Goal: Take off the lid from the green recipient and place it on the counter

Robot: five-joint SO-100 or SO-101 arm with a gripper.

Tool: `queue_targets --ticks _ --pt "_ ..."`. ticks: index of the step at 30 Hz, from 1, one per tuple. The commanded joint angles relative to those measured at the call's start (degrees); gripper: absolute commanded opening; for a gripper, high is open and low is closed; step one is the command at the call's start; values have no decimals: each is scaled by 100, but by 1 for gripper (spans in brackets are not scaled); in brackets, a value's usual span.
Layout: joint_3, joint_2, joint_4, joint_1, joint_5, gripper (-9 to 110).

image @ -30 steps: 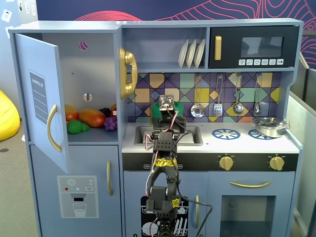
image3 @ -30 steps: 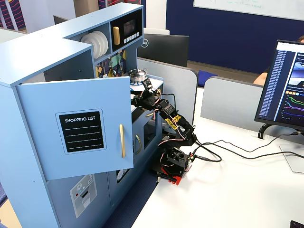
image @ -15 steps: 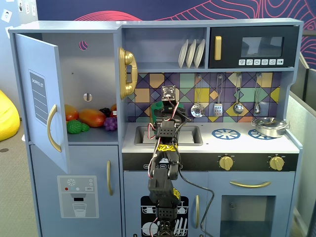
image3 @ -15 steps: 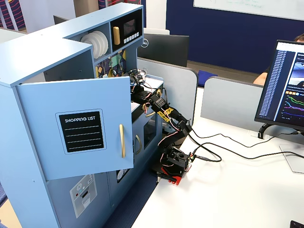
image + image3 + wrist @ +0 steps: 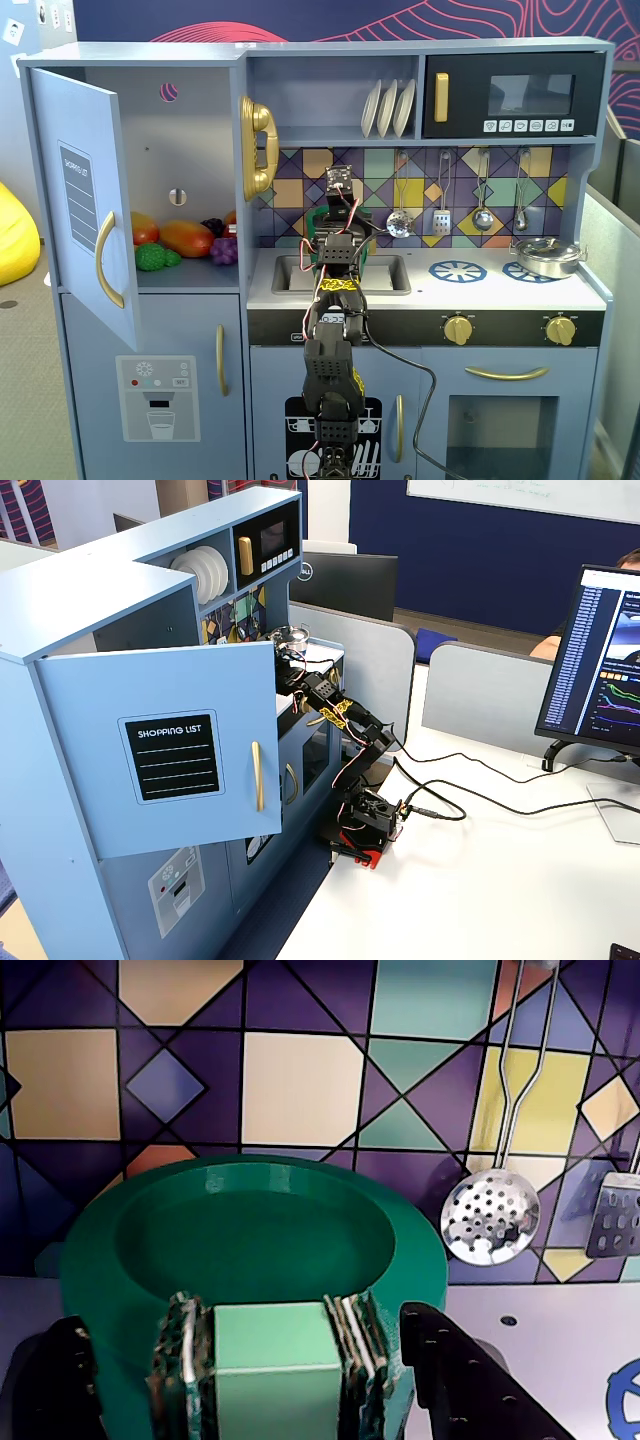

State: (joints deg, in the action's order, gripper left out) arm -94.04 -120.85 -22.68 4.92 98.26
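In the wrist view the green recipient (image 5: 250, 1230) fills the middle: a dark-green cylinder with a thick rim and a round recess on top. I cannot tell the lid apart from it. My gripper (image 5: 272, 1335) is shut on the lighter-green vertical strap (image 5: 275, 1380) on its near side, with taped pads (image 5: 185, 1360) against both sides of the strap. In a fixed view the recipient (image 5: 318, 218) shows as a green patch behind my gripper (image 5: 335, 232), at the back left of the sink (image 5: 385, 272). The white counter (image 5: 430, 292) also shows in the wrist view (image 5: 560, 1310).
A silver pan (image 5: 545, 257) sits on the right burner print. Metal utensils hang on the tiled wall, with a slotted spoon (image 5: 490, 1220) just right of the recipient. The fridge door (image 5: 75, 200) stands open at the left; it also shows in a fixed view (image 5: 160, 750).
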Motion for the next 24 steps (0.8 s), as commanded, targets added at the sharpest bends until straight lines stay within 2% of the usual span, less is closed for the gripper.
queue_targets --ticks 1,5,9,10,19,24 --pt "439 9 62 -88 9 30" --pt "448 26 35 -114 -26 23" --pt "378 -35 -62 -220 88 2" --pt "360 -53 -88 -229 53 0" --pt "281 -264 246 -220 -211 0" --pt "1020 -44 598 105 26 0"
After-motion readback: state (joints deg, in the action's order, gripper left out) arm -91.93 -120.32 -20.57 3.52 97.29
